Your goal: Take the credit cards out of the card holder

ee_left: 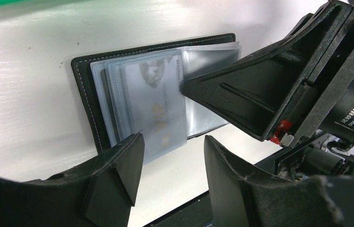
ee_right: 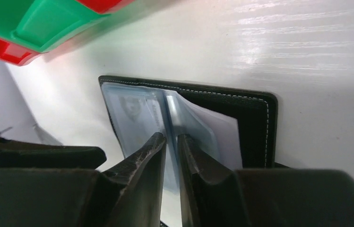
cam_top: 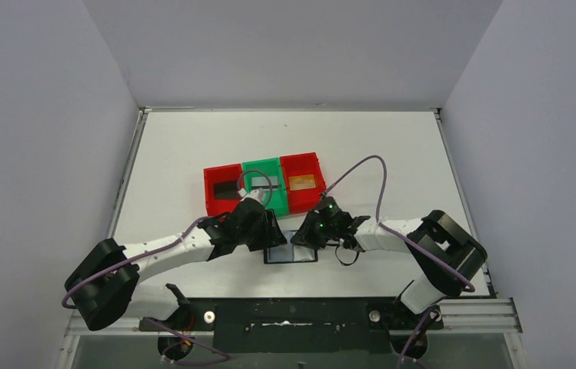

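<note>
The black card holder (cam_top: 292, 254) lies open on the white table between my two grippers, its clear sleeves fanned out. In the left wrist view a pale card marked VIP (ee_left: 158, 111) shows inside a sleeve of the card holder (ee_left: 84, 90). My left gripper (ee_left: 174, 142) is open just off the holder's near edge, with nothing between its fingers. My right gripper (ee_right: 172, 137) is only slightly open, and a thin sleeve leaf at the fold of the card holder (ee_right: 256, 127) stands in the gap. From above, the left gripper (cam_top: 271, 231) and right gripper (cam_top: 309, 234) nearly meet.
Three bins stand in a row just behind the holder: a red bin (cam_top: 214, 201) with a dark card, a green bin (cam_top: 273, 173), and a red bin (cam_top: 302, 165) with a gold card (cam_top: 304, 183). The table's front edge and a black rail lie close in front of the grippers.
</note>
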You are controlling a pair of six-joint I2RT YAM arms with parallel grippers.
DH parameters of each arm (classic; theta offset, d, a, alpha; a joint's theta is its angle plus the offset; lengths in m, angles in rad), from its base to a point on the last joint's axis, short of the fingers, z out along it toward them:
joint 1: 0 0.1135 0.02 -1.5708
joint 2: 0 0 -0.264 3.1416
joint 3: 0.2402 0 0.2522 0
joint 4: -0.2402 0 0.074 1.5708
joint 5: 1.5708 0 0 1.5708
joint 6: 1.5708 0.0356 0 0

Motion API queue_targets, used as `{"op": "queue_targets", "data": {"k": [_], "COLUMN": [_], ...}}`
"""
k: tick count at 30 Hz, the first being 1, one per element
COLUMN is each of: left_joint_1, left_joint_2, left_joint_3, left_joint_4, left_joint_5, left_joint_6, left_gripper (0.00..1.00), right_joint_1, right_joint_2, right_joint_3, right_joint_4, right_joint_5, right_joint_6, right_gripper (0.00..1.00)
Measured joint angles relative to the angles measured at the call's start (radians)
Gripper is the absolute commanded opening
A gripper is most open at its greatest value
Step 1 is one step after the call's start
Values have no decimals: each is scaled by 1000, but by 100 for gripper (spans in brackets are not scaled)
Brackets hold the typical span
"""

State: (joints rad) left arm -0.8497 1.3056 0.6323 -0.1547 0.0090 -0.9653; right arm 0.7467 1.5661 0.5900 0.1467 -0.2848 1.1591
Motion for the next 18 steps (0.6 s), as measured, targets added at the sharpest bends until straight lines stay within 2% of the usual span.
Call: {"op": "queue_targets", "data": {"k": [7, 18], "left_joint_1": [0, 0], "left_joint_2": [2, 2], "left_joint_3": [0, -5], "left_joint_4": [1, 14], "left_joint_5": [0, 5], "left_joint_6": [0, -9], "left_gripper": [49, 49], "right_joint_1": [47, 60], "right_joint_2": [7, 37], "right_joint_3": [84, 141], "right_joint_4": [-159, -226], "right_joint_5": [109, 125], "right_joint_6": [-56, -75], "right_gripper": [11, 10]}}
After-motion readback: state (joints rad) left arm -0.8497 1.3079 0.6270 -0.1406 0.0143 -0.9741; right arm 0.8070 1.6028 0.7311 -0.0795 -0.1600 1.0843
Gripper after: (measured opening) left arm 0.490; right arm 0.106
